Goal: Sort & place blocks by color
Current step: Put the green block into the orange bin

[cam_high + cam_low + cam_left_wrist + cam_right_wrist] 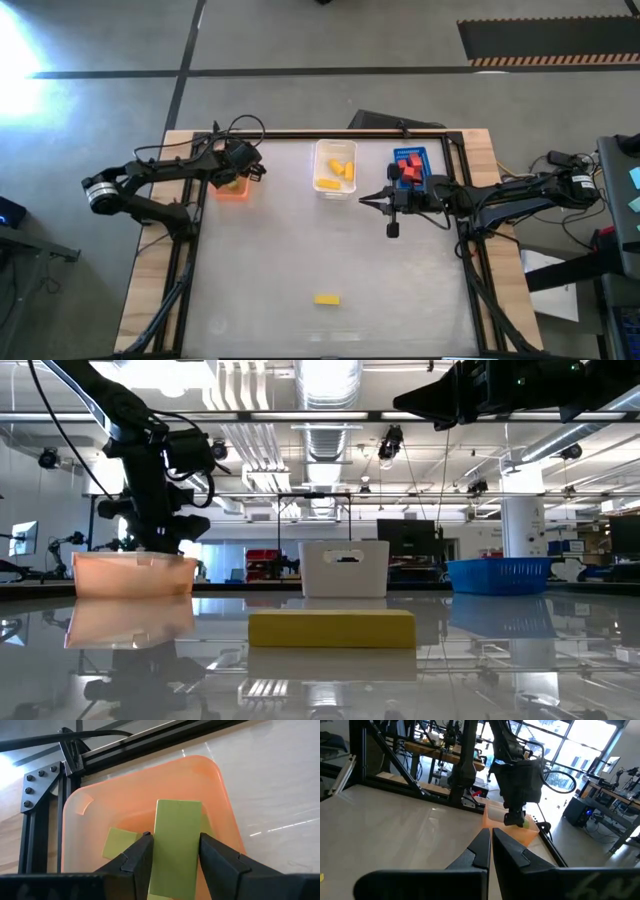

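Your left tool (172,851) grips a light green rectangular block (175,845) above the translucent orange plastic bin (200,785). Your right tool (490,845), fingers closed and empty, waits mid-bench. Releasing off-centre could bounce the block outside.

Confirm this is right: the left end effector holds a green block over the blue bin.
Wrong bin. The left wrist view shows the left end effector clamping the green block over the orange bin, not the blue bin.
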Robot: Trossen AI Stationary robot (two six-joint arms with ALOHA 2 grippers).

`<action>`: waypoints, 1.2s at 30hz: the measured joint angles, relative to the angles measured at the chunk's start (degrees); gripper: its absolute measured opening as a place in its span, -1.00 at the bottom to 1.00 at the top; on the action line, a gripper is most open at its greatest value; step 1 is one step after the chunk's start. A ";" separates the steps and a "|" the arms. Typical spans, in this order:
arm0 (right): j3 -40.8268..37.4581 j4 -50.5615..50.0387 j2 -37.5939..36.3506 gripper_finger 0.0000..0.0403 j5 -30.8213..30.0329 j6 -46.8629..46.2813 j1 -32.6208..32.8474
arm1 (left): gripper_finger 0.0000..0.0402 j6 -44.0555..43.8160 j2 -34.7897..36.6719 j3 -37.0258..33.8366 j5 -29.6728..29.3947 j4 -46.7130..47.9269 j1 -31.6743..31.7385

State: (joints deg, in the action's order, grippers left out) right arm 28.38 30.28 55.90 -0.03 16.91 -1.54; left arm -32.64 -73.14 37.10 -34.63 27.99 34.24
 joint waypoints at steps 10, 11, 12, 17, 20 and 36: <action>0.00 0.00 0.00 -0.96 0.00 0.00 -0.01 | -0.34 0.00 0.00 0.00 0.00 0.00 0.00; 0.00 0.00 0.00 -0.96 0.00 0.00 0.01 | -0.34 0.00 0.00 0.00 0.00 0.00 0.00; 0.00 0.00 0.00 -0.96 0.00 0.00 0.01 | -0.34 0.00 0.00 0.00 0.00 -0.02 0.00; 0.00 0.00 0.00 -0.96 0.00 -0.02 -0.01 | -0.34 0.00 0.00 -0.02 0.41 -0.02 0.00; 0.00 0.00 0.00 -0.96 0.01 -0.43 0.00 | -0.34 0.04 0.00 -0.02 1.29 -0.04 0.00; 0.00 -0.04 0.00 -0.96 0.02 -0.42 0.00 | -0.16 0.59 0.00 -0.07 2.62 -0.04 -0.02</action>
State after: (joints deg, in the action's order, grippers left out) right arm 28.38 30.24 55.90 -0.01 16.49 -1.54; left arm -32.05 -73.14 37.04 -32.01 27.94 34.22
